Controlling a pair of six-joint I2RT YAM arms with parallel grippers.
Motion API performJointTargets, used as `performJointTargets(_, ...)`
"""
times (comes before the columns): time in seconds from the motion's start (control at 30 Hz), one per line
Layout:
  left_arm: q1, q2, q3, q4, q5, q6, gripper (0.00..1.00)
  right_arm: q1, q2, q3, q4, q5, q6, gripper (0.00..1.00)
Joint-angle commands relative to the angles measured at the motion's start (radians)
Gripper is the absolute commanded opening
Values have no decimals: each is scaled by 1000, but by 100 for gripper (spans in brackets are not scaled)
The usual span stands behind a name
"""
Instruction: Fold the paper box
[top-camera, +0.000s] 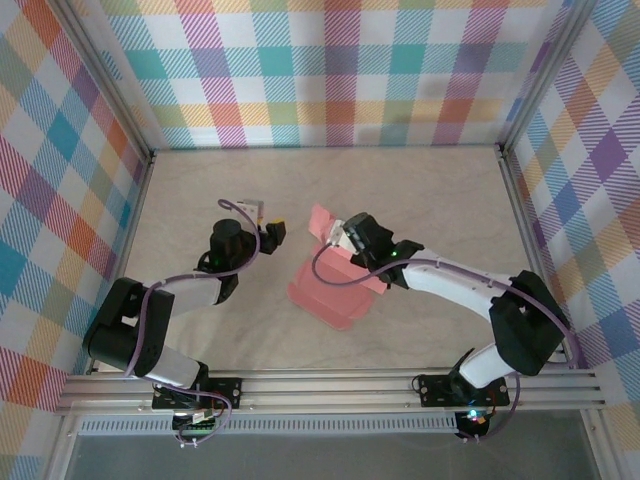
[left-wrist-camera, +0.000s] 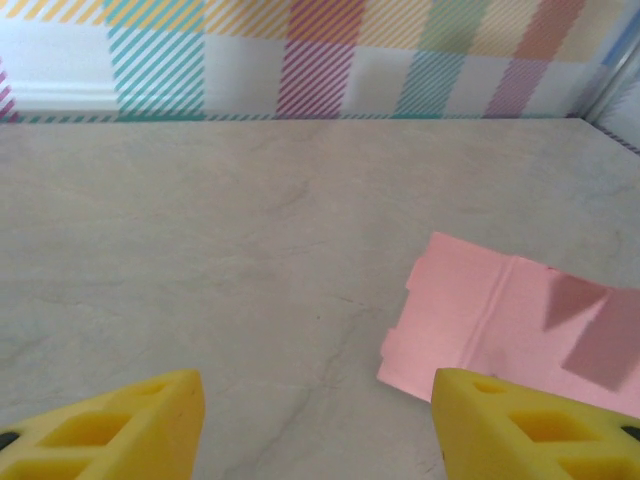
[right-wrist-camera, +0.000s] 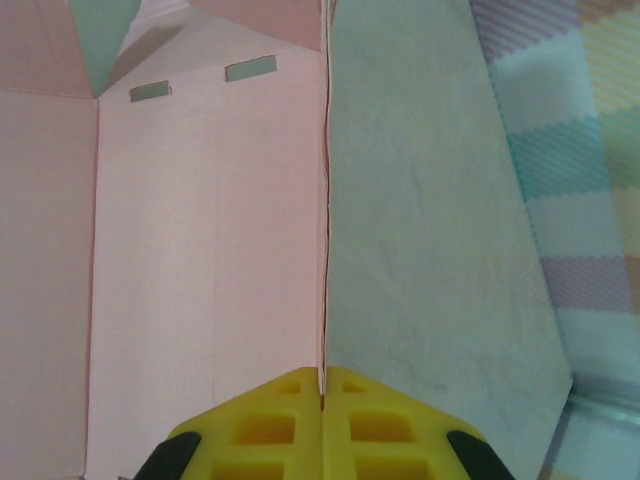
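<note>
Risk first: right pincer (right-wrist-camera: 322, 392) is clamped tight on the bare edge of one upright panel of the paper box (top-camera: 332, 290), yellow pads meeting on a single thickness of card. My read: a pull or twist from here could crease that panel off its score line, crumple the edge or tear it, since the grip takes in very little material. Card could also slide out from between the pads if the panel is bent hard.

Second worry: nothing pins the rest of the sheet. Left pincer (top-camera: 272, 233) stands partway open beside the box, apart from it, holding nothing. In its wrist view the pink card lies ahead, off toward one of its fingers (left-wrist-camera: 520, 425). The table (top-camera: 430, 190) looks smooth, so the whole box may drag or pivot with the right arm instead of folding. A raised flap would likely spring back once let go.

Location: box sits mid-table between the two arms, partly under the right wrist. One panel is raised at the right pincer and the rest is low on the table.

Materials: box is thin salmon-pink card, matte and die-cut, with straight scored creases, angled flap corners and two small rectangular slots (right-wrist-camera: 250, 68) near the far end of the panel. Likely light, floppy, weak at the edge. Pads are yellow moulded plastic with square recesses. Table is pale, faintly marbled, hard-looking. Walls (top-camera: 330, 70) are flat pastel plaid.
</note>
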Motion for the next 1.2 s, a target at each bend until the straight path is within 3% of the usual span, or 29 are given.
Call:
performJointTargets(0.0, 37, 17, 20, -26, 34, -62, 62, 37, 14, -27, 178, 57, -135, 0)
performJointTargets(0.4, 111, 82, 63, -53, 58, -142, 65, 136, 136, -159, 666, 155, -495, 0)
performJointTargets(0.83, 191, 207, 252, -253, 130, -211, 68, 168, 212, -229, 920, 186, -595, 0)
performJointTargets(1.17, 214, 367, 440, -475, 287, -225, 67, 175, 191, -279, 1017, 178, -625, 0)
